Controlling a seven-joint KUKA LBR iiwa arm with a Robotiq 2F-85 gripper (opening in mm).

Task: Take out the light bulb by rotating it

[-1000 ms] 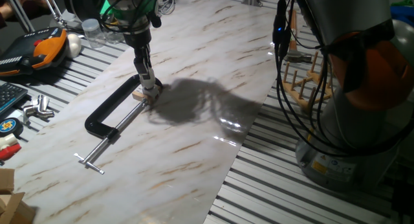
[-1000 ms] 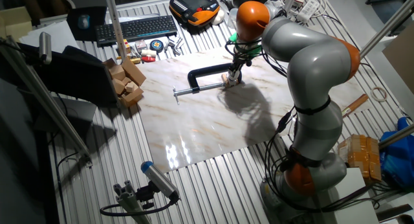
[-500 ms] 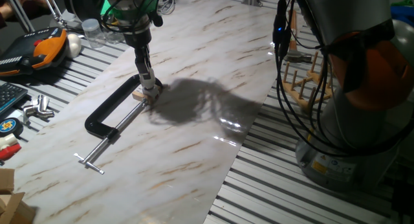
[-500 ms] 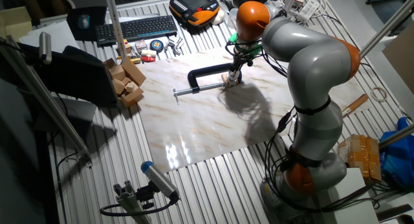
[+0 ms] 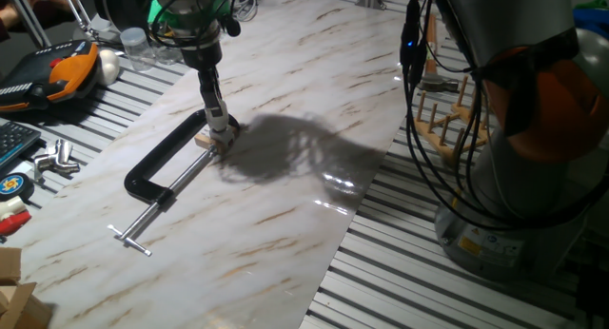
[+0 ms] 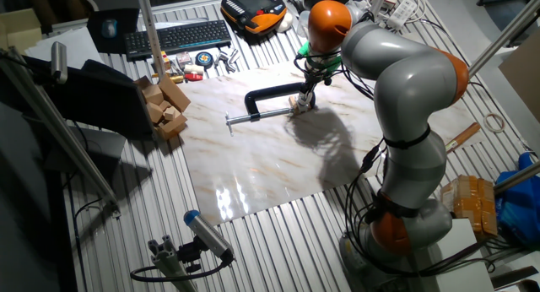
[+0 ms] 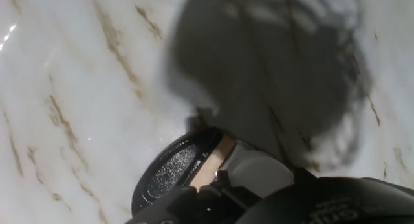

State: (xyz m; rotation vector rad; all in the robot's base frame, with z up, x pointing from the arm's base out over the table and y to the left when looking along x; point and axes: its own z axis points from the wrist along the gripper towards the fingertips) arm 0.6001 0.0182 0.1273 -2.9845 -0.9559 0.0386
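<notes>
1. Light bulb (image 7: 259, 172): in the hand view a frosted white dome shows at the bottom edge, close under the camera, with tan wood and the black pad of the clamp just beside it on the left. It sits at the wooden block, where the clamp's jaw meets it.
2. The end effector (image 5: 220, 127) points straight down onto that spot. From both fixed views the fingers reach the bulb's place, and they pinch it; the bulb's white shape shows between the fingertips there.
3. The tan wooden block (image 5: 206, 139) lies on the marble surface (image 5: 285, 196), caught at the end of the black C-clamp (image 5: 162, 163).
4. The clamp's silver screw bar runs away from the block toward the near edge of the surface, ending in a crossbar handle (image 5: 130, 240).
5. A dark shadow of the arm spreads over the marble just beside the block.
6. Farther off, past the surface's edge, an orange and black pendant (image 5: 57, 72) lies on the slatted bench, with a clear plastic cup (image 5: 136, 46) near it.
7. In the other fixed view, a black keyboard (image 6: 177, 35) sits well beyond the clamp, and the grey and orange arm (image 6: 396, 81) arches over the surface.
</notes>
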